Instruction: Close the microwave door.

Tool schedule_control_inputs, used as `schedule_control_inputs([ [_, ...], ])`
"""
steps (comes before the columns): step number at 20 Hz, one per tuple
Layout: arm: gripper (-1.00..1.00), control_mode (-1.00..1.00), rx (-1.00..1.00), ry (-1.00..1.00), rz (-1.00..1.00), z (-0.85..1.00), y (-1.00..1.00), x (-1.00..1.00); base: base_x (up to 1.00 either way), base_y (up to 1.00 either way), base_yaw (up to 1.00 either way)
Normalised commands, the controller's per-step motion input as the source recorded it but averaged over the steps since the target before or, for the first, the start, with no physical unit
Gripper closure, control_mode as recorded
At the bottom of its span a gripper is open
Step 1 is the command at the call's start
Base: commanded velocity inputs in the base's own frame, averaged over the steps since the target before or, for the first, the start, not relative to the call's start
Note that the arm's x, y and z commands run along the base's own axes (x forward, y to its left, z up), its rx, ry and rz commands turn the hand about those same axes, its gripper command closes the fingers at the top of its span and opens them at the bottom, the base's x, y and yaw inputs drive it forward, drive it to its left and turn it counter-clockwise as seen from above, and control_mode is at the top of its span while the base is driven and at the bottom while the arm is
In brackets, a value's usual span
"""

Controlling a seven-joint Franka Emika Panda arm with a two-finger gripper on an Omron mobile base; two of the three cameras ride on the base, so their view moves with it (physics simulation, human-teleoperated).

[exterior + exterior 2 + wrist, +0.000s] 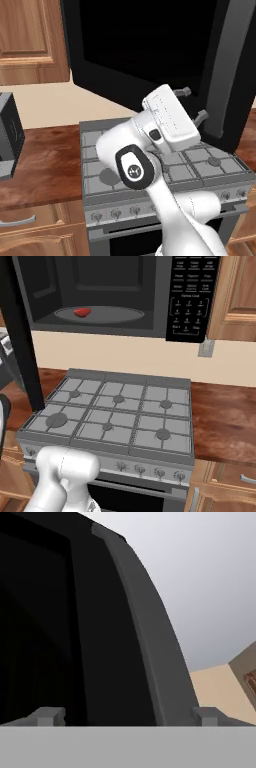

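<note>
You are looking at the large glossy black microwave door (150, 45) with its dark glass window, swung wide open and standing out over the grey gas stove (115, 411), well away from the microwave cavity. In the right base view the door shows edge-on as a black vertical slab at the left of the stove, and the open dark grey microwave cavity (100, 291) sits above the stove with a small red item (82, 312) on its round glass tray. The door's long grey handle bar (227, 65) runs down its free edge, above the stove's right side. Your claw (193, 105) is spread apart, its two grey fingertips (201, 116) close to the door's face just beside the handle bar, clamped on nothing; you cannot tell whether they touch the panel. The brown wooden bench (225, 421) flanks the stove.
</note>
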Motion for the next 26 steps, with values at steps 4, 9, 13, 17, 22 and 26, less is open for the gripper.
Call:
schedule_control_inputs([
  [4,-1.0,-1.0,0.15,0.06,0.06,-0.24,-0.36,0.47,0.0,0.0,0.0],
  [9,-1.0,-1.0,0.1,0.15,0.42,-0.37,-0.07,0.68,0.0,0.0,0.0],
  [13,-1.0,-1.0,0.06,0.17,0.53,-0.02,-0.02,0.59,0.0,0.0,0.0],
  [17,-1.0,-1.0,0.01,0.26,0.52,0.0,0.0,0.55,0.0,0.0,0.0],
  [22,-1.0,-1.0,0.09,0.25,0.49,0.0,-0.07,0.69,0.0,0.0,0.0],
  [26,-1.0,-1.0,0.1,0.14,0.43,0.0,-0.2,0.91,0.0,0.0,0.0],
])
